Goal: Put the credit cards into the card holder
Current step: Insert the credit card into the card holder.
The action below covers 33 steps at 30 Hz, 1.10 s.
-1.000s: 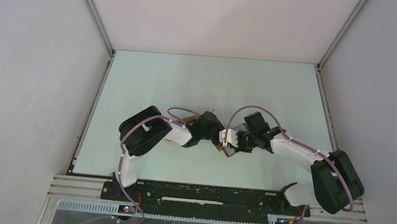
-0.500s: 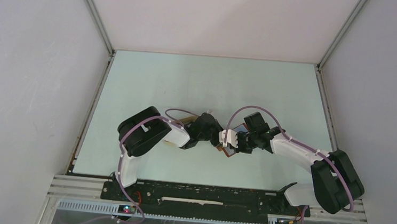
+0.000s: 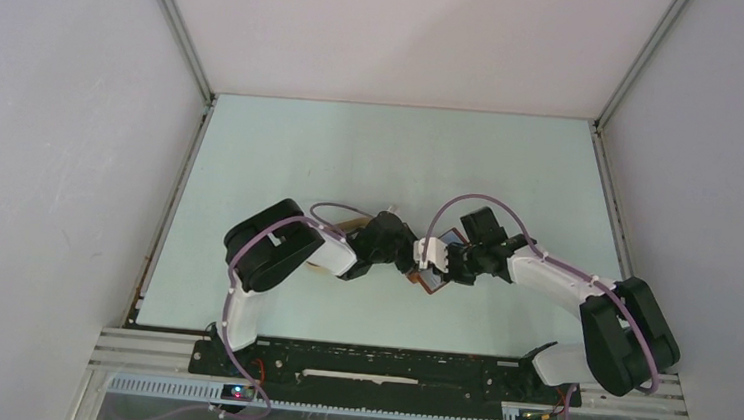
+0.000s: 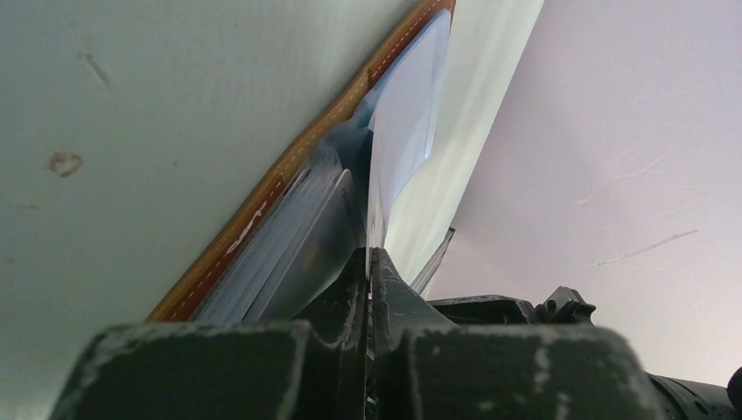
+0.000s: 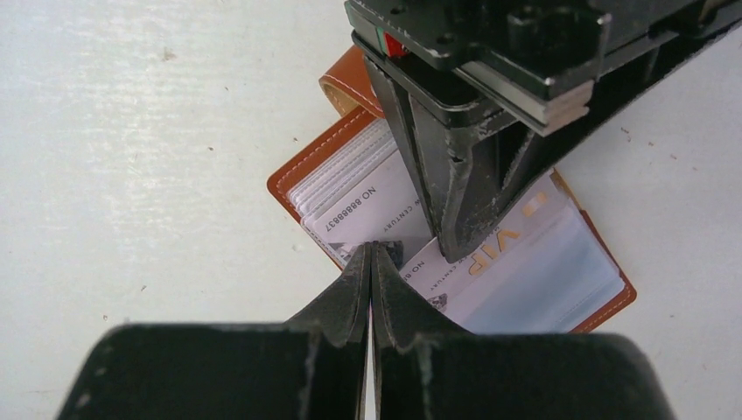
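Left pincer (image 4: 368, 255) grips the card holder (image 5: 569, 262); right pincer (image 5: 372, 252) closed.

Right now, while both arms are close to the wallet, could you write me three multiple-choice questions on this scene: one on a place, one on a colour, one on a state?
1. Where does the card holder lie?
A. Against the back wall
B. On the table, between the left gripper and the right gripper
C. On an arm's base

2. What colour is its leather rim?
A. Blue
B. Green
C. Reddish-brown

3. What state is it in?
A. Open, pockets facing up
B. Folded shut
C. Standing on edge

Key: 1 B, as the right wrist view shows it on the table with both grippers at it; 2 C, as the right wrist view shows the stitched rim; 3 A, as the cards show inside its clear pockets.
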Motion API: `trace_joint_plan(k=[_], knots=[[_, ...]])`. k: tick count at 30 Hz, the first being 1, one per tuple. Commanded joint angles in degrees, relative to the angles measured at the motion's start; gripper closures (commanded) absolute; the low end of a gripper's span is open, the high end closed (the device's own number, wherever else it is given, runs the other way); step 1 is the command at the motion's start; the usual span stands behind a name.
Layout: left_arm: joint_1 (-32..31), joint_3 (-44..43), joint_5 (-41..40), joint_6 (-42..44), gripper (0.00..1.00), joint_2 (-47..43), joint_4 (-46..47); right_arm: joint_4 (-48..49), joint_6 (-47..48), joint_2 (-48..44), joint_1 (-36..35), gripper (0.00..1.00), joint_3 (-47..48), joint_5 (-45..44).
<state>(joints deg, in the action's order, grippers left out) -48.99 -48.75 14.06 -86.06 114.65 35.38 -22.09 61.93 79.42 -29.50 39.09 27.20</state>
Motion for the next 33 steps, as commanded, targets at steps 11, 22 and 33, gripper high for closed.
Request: trace_joint_plan(k=[11, 22, 33], knots=[[0.08, -3.63, 5.12, -2.18, 0.89, 4.20, -2.24, -2.10, -0.76, 0.13, 3.91, 0.93, 1.87, -2.91], [0.12, -6.82, 6.19, -0.86, 0.86, 5.48, -4.53, -3.35, -2.41, 0.13, 6.86, 0.87, 2.86, 0.11], [0.39, -7.01, 5.69, -0.05, 0.85, 5.34, -5.47, -7.39, -8.13, -2.22, 14.81, 0.83, 6.47, 13.33]])
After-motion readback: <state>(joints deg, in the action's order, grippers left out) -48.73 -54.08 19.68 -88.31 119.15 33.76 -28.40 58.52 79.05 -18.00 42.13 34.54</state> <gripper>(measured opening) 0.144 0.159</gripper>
